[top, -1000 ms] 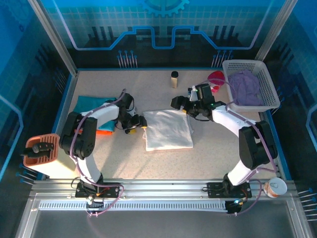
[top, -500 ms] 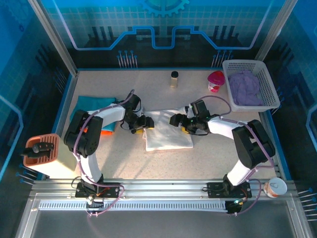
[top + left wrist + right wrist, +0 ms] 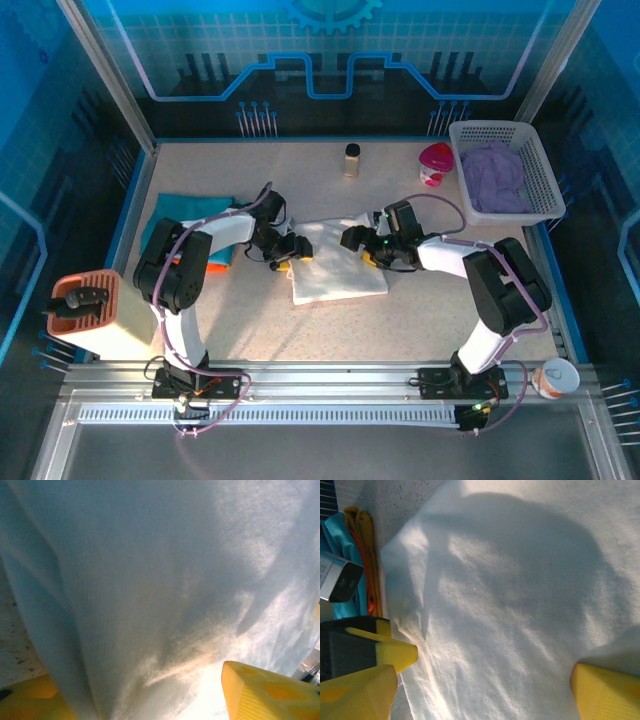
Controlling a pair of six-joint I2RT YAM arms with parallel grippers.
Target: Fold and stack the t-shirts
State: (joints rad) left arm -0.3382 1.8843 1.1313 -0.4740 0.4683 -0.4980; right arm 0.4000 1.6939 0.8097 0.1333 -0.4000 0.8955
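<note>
A white t-shirt (image 3: 338,268) lies folded into a rectangle at the table's middle. My left gripper (image 3: 291,252) rests on its left edge, low on the cloth. In the left wrist view the white cloth (image 3: 150,580) spreads between my yellow fingers (image 3: 265,692), which stand wide apart and open. My right gripper (image 3: 357,240) is over the shirt's right side; its fingers (image 3: 607,692) are also spread wide over the white t-shirt (image 3: 520,605). The teal shirt (image 3: 188,209) lies folded at the left, with the orange shirt (image 3: 210,265) showing under it. Both also show as teal (image 3: 342,545) and orange (image 3: 366,540) strips.
A white mesh basket (image 3: 490,126) holding purple cloth (image 3: 495,175) stands at the back right. A small bottle (image 3: 352,160) and a pink container (image 3: 434,163) stand near the back. An orange block (image 3: 82,303) sits off the left edge, a paper cup (image 3: 556,378) off the right front.
My right gripper came forward from near the basket and dropped over the white shirt's right side. My left gripper slid right onto the shirt's left edge.
</note>
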